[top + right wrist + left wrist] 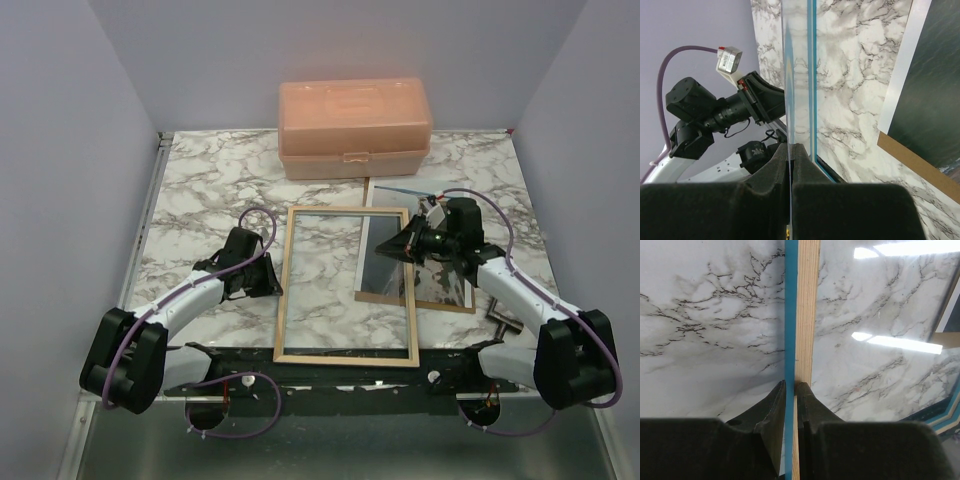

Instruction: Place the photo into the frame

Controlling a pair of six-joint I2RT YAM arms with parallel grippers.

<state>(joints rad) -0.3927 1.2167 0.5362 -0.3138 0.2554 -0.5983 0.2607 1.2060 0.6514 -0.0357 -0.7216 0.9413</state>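
The frame (pixel 345 358) lies flat in the middle of the table, light wood side up. My left gripper (pixel 272 275) is shut on its left rim; the left wrist view shows the wood-and-blue rim (pixel 806 305) pinched between the fingers of that gripper (pixel 792 387). My right gripper (pixel 383 247) is at the frame's right side, shut on the edge of a thin clear pane (pixel 797 75) that runs up from this gripper (pixel 791 147) beside a blue edge. The photo (pixel 445 285), dark with a white border (pixel 935 85), lies to the right, under the right arm.
The photo rests on a brown backing board (pixel 910 160). A peach plastic box (pixel 355 125) stands at the back, just behind the frame. A small metal piece (pixel 505 320) lies near the right arm. Walls enclose the marble table (pixel 200 190) on three sides.
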